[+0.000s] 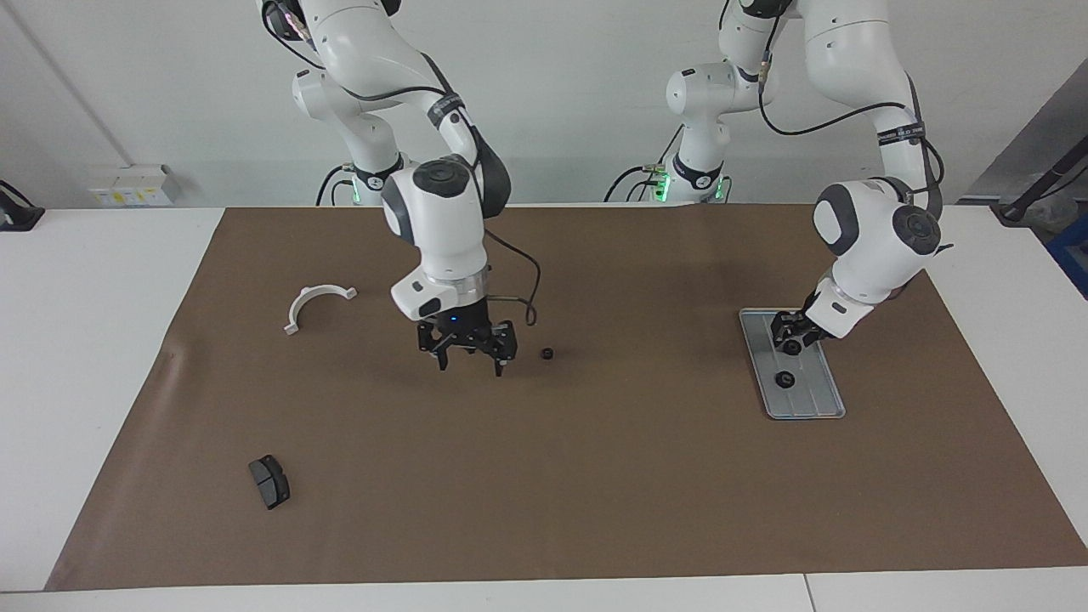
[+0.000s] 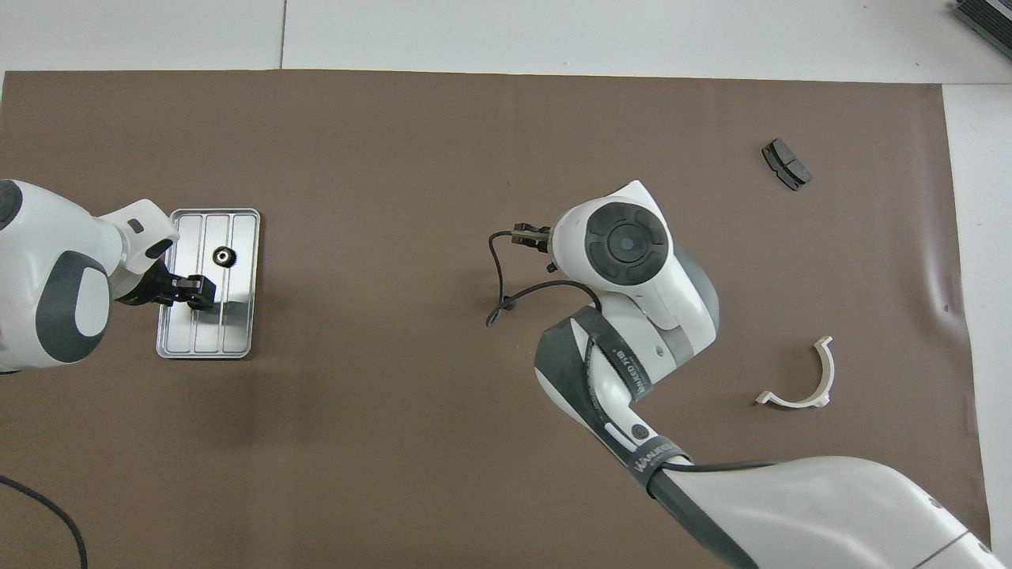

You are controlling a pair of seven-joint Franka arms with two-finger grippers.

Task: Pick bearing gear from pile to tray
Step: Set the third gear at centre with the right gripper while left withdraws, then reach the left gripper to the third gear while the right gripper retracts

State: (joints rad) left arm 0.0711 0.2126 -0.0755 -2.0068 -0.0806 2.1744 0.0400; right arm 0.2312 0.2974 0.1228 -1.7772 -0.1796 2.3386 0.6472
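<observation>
The silver ridged tray [image 1: 814,389] lies toward the left arm's end of the mat, with one black gear [image 1: 784,379] on it. My left gripper [image 1: 793,343] is low over the tray's end nearer the robots, part open and empty. In the overhead view this gripper [image 2: 198,291] is over the tray [image 2: 237,316], beside the lying gear [image 2: 225,256]. My right gripper [image 1: 470,363] hangs open and empty well above the mid mat. A loose black gear [image 1: 548,353] lies beside it, toward the left arm's end. The overhead view shows the right gripper's fingers beside its wrist.
A white curved bracket [image 1: 316,304] [image 2: 806,379] lies toward the right arm's end of the mat. A dark grey brake pad [image 1: 269,481] [image 2: 786,164] lies farther from the robots at that same end. A black cable [image 2: 498,292] loops off the right wrist.
</observation>
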